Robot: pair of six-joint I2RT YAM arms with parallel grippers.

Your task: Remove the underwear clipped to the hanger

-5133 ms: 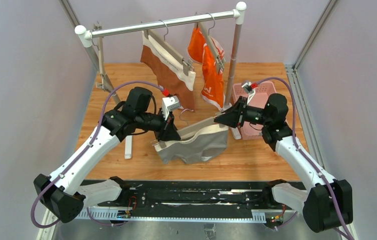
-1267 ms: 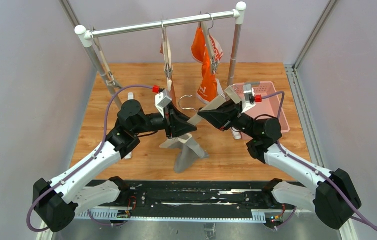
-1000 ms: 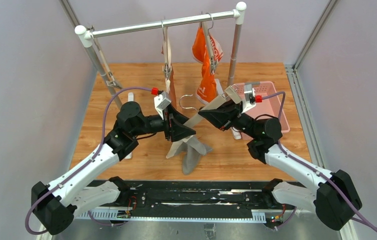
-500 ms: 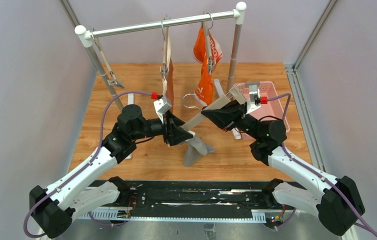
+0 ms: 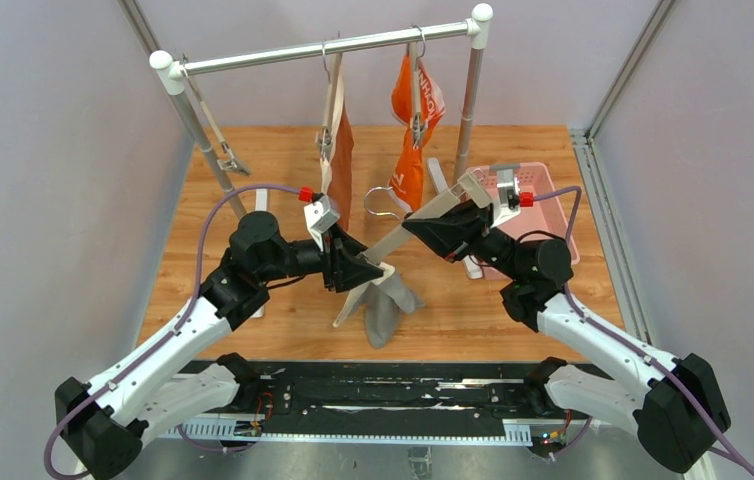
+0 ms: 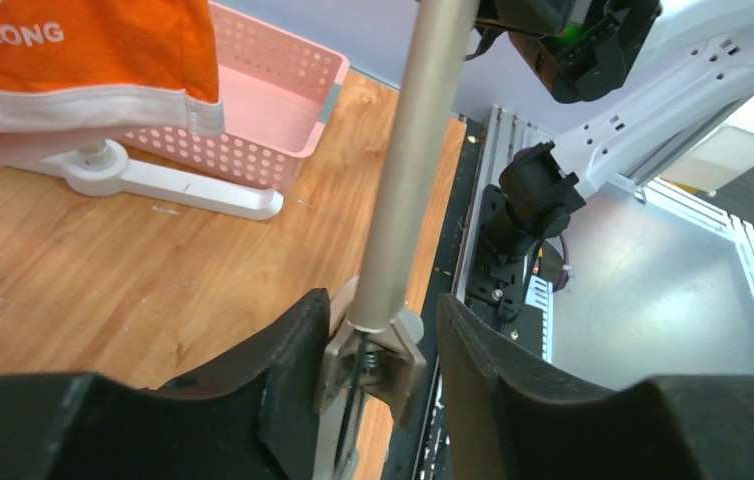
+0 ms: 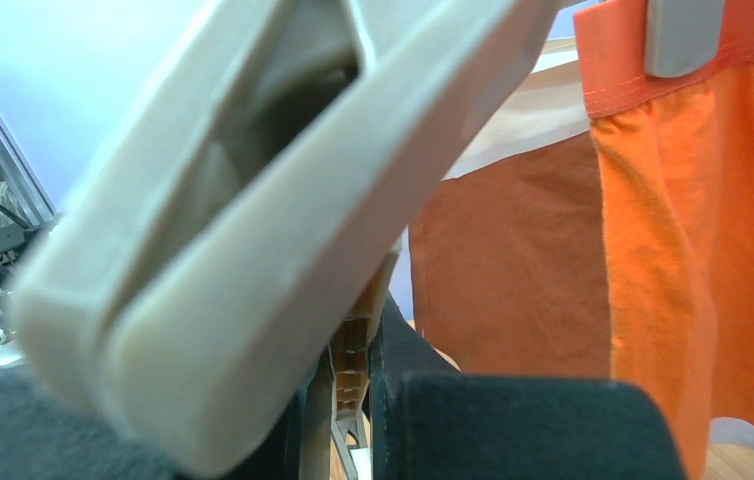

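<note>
The right gripper [image 5: 425, 226] clamps the slanting hanger [image 5: 405, 232] near its middle. The left gripper [image 6: 383, 312] straddles the lower clip [image 6: 373, 352], above the grey underwear [image 5: 385, 306]. It is not squeezing.

Soft matt cloth underwear [image 5: 384, 308], matt plastic hanger [image 5: 421, 222], shiny metal rail [image 5: 293, 52], wood-grain tbl [image 5: 273, 160].

Lit brightly and evenly from overhead, with only faint, soft shadows on the wooden table [image 5: 273, 150] and a dull sheen along the metal rail [image 5: 273, 55]. Sharp throughout from above. From the right wrist, blurred the close hanger [image 7: 253, 230] heavily but rendered the orange underwear [image 7: 693, 250] behind fairly crisp. Dark and soft in the left wrist's near foreground.
</note>
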